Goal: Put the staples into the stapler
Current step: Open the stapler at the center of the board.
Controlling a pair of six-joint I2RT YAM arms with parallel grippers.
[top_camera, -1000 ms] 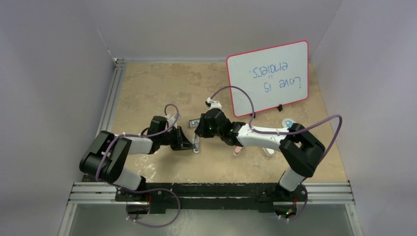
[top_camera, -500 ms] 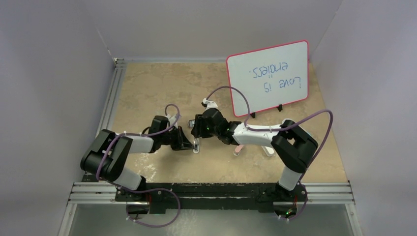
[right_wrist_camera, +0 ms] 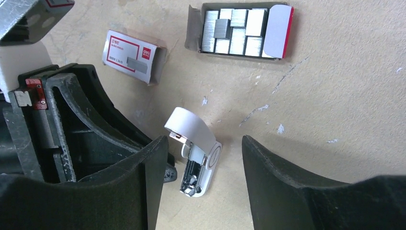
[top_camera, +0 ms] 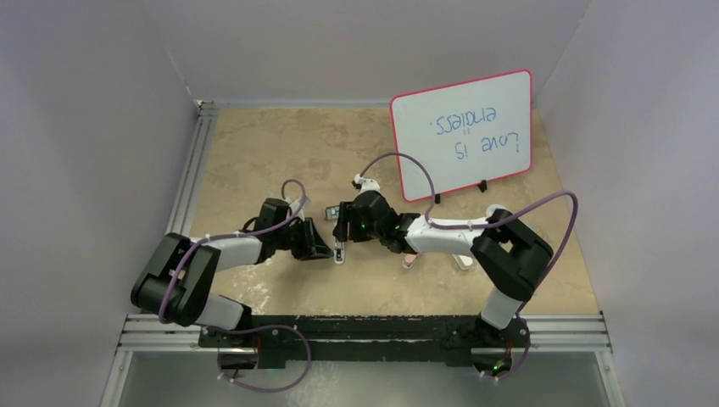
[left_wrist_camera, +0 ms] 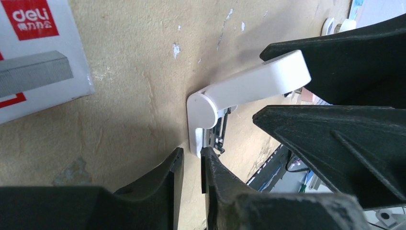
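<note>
Status: early stage. You have an opened stapler and nothing loaded that can be seen.

Stapler (right_wrist_camera: 196,158): white, lying on the surface (right_wrist_camera: 335,96), lid (right_wrist_camera: 189,125) swung up off the base, metal channel exposed. You cannot tell from either wrist view whether a strip already sits in that channel. It looks empty of any full strip, but treat that as unconfirmed.

Staples (right_wrist_camera: 233,29): several silvery blocks in their grey tray (right_wrist_camera: 193,28), which rests flat on the surface beyond the stapler and apart from it. The box sleeve (right_wrist_camera: 131,56) lies near the tray. No strip is out of the tray and none is in either gripper.

Right gripper (right_wrist_camera: 205,143): jaws spread wide, one on each side of the stapler, gripping nothing.

Left gripper (left_wrist_camera: 192,152): jaws parted only narrowly, tips at the end of the stapler's base away from the hinge. You cannot tell whether they touch it.

Judged done: lid open, channel accessible.

Judged left:
- Take one strip from the tray.
- Lay it in the channel.
- Close the lid.

Expect the strip pick to be the delicate part, since the blocks are small and packed close together.
</note>
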